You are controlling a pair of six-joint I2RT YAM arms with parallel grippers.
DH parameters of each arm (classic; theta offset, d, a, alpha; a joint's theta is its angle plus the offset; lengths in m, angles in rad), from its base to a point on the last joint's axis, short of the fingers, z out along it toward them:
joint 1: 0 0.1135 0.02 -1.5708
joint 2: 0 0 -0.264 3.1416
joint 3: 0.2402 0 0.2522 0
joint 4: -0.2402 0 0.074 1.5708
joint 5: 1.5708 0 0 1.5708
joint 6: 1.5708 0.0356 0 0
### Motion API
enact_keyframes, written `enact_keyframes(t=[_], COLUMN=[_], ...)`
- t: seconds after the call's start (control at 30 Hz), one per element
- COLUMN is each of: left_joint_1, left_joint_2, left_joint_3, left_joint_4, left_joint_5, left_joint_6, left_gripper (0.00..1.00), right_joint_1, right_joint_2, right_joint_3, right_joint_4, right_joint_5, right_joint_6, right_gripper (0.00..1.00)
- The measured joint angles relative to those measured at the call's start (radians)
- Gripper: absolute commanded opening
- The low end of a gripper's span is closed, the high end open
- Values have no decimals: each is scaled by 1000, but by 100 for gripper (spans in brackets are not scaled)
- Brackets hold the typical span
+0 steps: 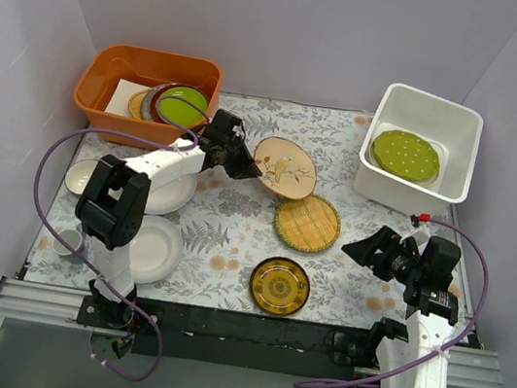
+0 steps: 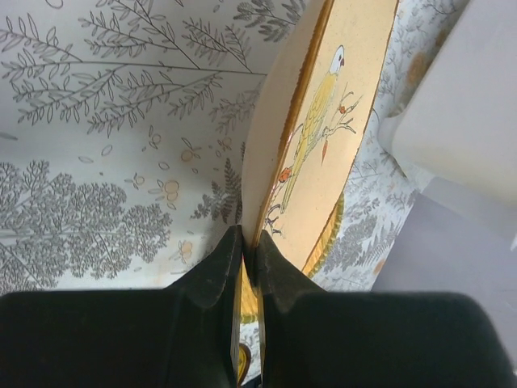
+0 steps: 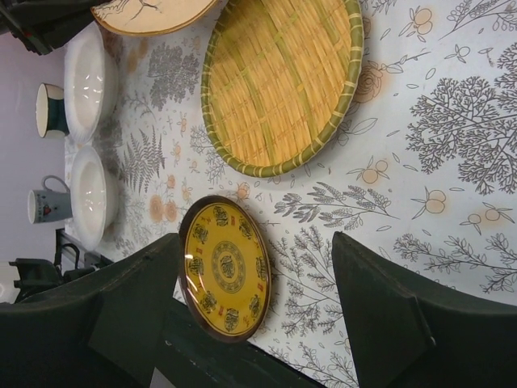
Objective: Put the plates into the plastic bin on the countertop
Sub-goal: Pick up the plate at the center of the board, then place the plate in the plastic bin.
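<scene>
Bird plate (image 1: 287,167), rim pinched by left hand (image 1: 251,167) — face up, jutting rightward

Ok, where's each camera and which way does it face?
Top external: above and behind the bases, looking down on the countertop; both arms show.
Left wrist: on the left arm, looking along the shut left gripper at the bird plate it pinches.
Right wrist: on the right arm, looking down past the open right gripper at the amber plate.
Top and right wrist share the amber plate.
</scene>
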Motion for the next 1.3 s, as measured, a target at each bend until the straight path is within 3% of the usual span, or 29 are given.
enact_keyframes(t=[0.23,0.63,1.1,1.3], left_joint_1=[0,-44,-294,-350], left_joint_2=[-130,-309,-352,-375], left_joint_3=[-92,-341,-388,-402], left_joint_4=[45,91,109,111], left_joint_5=[38,85,52,30], left_joint_6=[-23,-74,-128,-151], left_gripper=[0,0,0,0], right_joint_1=[0,0,0,0], right_joint_2=[0,13,29,41], right_joint_3=[0,-87,-143,-158], right_joint_4=[11,193,277,280], right_joint_5=[-42,-167,-196,-195], right_joint_6=[19,140,181,179], right_gripper=[83,84,84,83])
